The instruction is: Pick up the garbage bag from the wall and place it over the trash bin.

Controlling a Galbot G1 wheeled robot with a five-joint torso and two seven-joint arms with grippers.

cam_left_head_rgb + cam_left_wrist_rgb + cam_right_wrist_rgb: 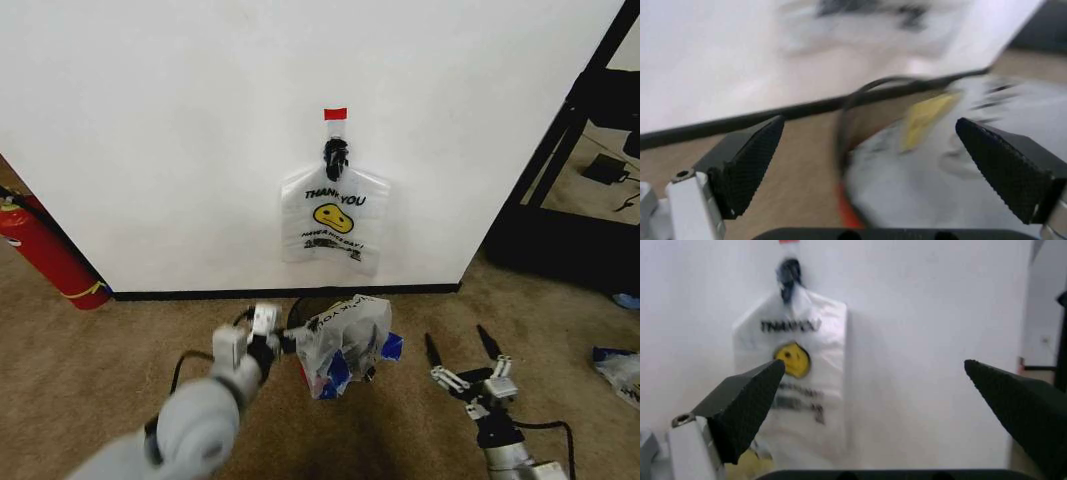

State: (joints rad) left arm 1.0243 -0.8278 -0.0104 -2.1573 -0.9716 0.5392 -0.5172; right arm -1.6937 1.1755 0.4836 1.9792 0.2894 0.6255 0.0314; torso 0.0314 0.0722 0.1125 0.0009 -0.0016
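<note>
i count two smiley-printed bags: a flat one point(335, 220) on the white wall's point(180, 120) black hook point(335, 155), and one thin translucent white garbage bag point(345, 345) draped over the single black wire-mesh trash bin point(848, 125). my left gripper point(285, 338) sits spread beside it, and my right gripper point(462, 350) hangs spread nearby.

**A:** What covers the trash bin point(318, 312) below the wall point(180, 130)?

**B:** The garbage bag point(345, 342), thin crinkled translucent plastic, slightly glossy. The wall itself is smooth, matt white.

**A:** And the left claw point(887, 170) beside that bag?

**B:** Its fingers point(747, 165) are matt black with fine cross-hatched pads. The carpet point(110, 360) looks rough, short-piled.
</note>
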